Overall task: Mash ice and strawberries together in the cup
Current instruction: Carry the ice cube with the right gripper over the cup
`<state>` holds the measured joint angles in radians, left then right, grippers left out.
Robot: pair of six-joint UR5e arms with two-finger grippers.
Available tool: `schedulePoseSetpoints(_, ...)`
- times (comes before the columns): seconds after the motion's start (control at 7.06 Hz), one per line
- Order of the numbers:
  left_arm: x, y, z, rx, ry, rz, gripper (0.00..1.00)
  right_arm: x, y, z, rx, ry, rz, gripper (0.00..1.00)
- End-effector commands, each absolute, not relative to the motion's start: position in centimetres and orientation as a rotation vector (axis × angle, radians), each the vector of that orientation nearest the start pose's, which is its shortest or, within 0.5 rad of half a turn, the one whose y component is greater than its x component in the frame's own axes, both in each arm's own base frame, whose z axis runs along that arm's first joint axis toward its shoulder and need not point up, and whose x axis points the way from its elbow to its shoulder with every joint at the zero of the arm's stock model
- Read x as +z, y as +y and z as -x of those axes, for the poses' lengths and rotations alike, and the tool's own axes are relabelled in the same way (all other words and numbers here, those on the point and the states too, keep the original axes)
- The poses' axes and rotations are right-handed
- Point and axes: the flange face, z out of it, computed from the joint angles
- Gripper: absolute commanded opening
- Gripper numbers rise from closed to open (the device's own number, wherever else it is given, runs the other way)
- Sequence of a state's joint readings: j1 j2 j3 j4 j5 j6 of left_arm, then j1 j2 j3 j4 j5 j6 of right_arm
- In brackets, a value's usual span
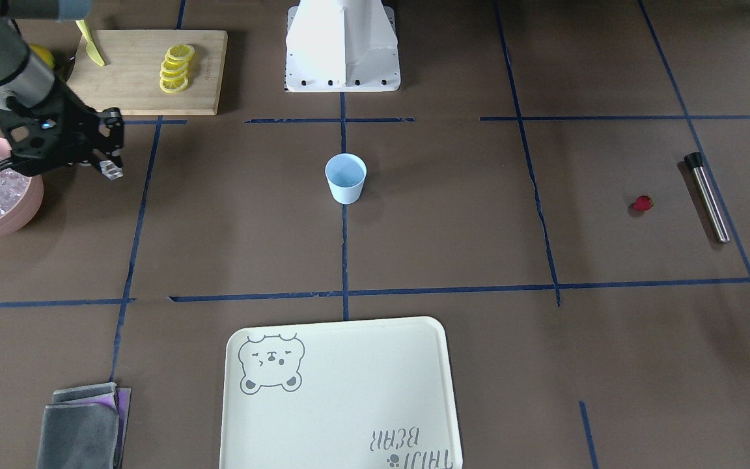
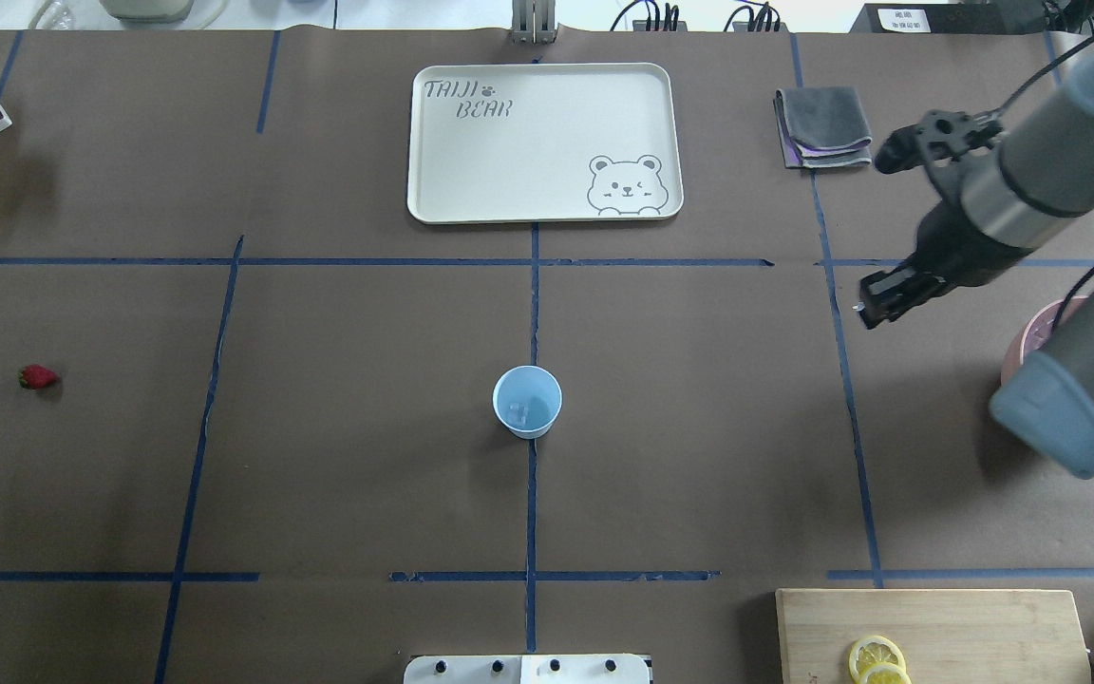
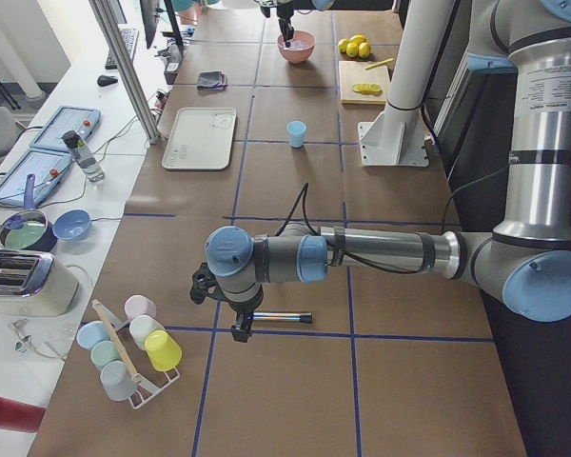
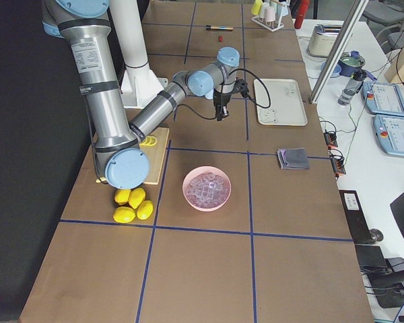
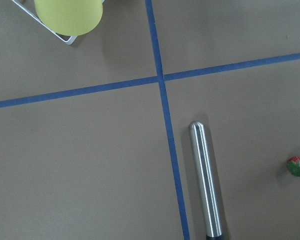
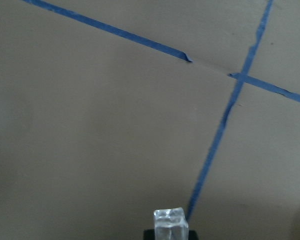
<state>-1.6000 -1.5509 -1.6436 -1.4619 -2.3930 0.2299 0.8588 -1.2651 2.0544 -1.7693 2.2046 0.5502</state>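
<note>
The right end effector is clamped on a clear, glassy ice cube, held in the air above the bench. It is well to the side of the small light-blue tapered plastic cup, on the side where the round pink bowl of loose ice sits, and roughly between the two. The cup stands upright near mid-bench with its long axis vertical and its mouth facing up. The overhead view shows a faint clear shape on its floor, probably one cube already delivered. I judge the task to be early: this cube is yet to go in, and the small red strawberry lies on the bench far from the cup, on the side opposite the bowl. Its green leafy end points away from the cup. Just beyond the berry, farther from the cup, the slim steel rod with a black cap lies flat, its long axis running toward the robot, cap end nearest the base. The left end effector hangs over that rod; I cannot tell whether it is open. No mashing has begun.
</note>
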Motion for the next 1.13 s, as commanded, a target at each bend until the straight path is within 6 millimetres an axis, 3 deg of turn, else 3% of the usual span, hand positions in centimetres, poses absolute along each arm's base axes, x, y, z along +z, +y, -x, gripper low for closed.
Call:
schedulePoseSetpoints(0.0,64.0,-47.7,7.4,0.166,0.823,-0.053,1.0,21.1,-43.4,40.9,-0.246,-0.844,-0.097,0.0)
schedulePoseSetpoints(0.28,64.2,-47.7,7.4,0.165,0.823,-0.05,1.0,16.0,-42.5,48.4,-0.183,-0.831,-0.103,0.0)
schedulePoseSetpoints(0.42,64.1,-47.7,7.4,0.165,0.823,-0.052,1.0,14.8,-42.2,51.2,-0.178,-0.813,-0.105,0.0)
schedulePoseSetpoints(0.85,64.2,-47.7,7.4,0.165,0.823,-0.05,1.0,12.9,-39.7,55.4,-0.182,-0.801,-0.106,0.0)
schedulePoseSetpoints(0.99,64.3,-47.7,7.4,0.166,0.823,-0.05,1.0,13.2,-39.3,56.6,-0.181,-0.786,-0.106,0.0)
